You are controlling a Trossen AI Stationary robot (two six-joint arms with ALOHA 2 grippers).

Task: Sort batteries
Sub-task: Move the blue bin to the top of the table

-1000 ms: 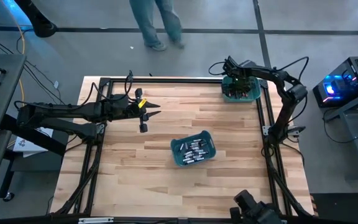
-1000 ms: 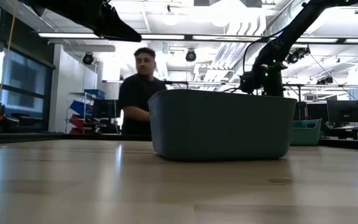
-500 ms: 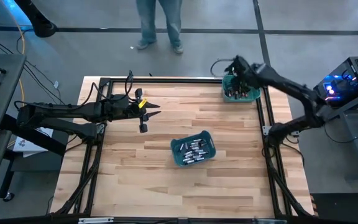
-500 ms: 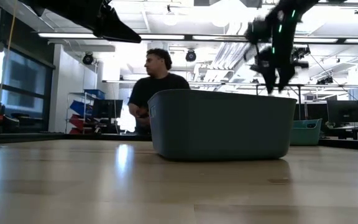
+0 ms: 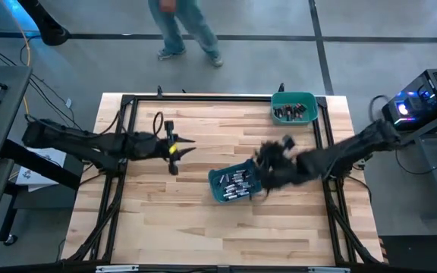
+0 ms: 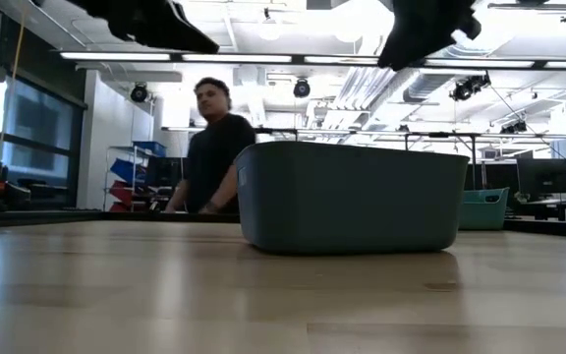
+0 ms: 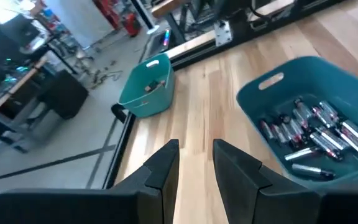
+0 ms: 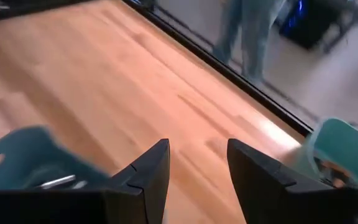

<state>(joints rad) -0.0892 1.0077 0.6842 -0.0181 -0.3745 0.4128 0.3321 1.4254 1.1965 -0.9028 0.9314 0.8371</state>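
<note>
Wood-plank surface point(image 5: 188, 212) in a black frame, grey workshop floor around it; a person point(image 6: 207, 147) stands past the far edge, legs visible in the high view. Two teal bins on the surface: main bin point(image 5: 235, 182) near centre, approx. a dozen-plus batteries point(image 5: 238, 182) piled in it, mix of silvery and dark cells; small bin point(image 5: 293, 107) at the far right corner w/ around ten batteries point(image 5: 292, 113) in it. Right hand point(image 5: 268, 168) is blurred in the high view, sitting just beside/over the main bin's right edge; right wrist view shows its two fingers point(image 8: 151, 171) parted w/ nothing between them, bare planks ahead, main bin's corner at one side. Left hand point(image 5: 187, 144) hovers above the surface on the left side, well apart from both bins; fingers point(image 7: 160, 174) a narrow gap apart, empty, pointed toward the main bin. Progress, judging by the bins: early to mid. Around ten cells sorted into the small bin; the bulk are unsorted in the main bin. Can't tell which type goes where, too small to read. Next prob. a pick from the main pile by the right hand; cells lie crowded and overlapping, so singling one out looks fiddly.
</note>
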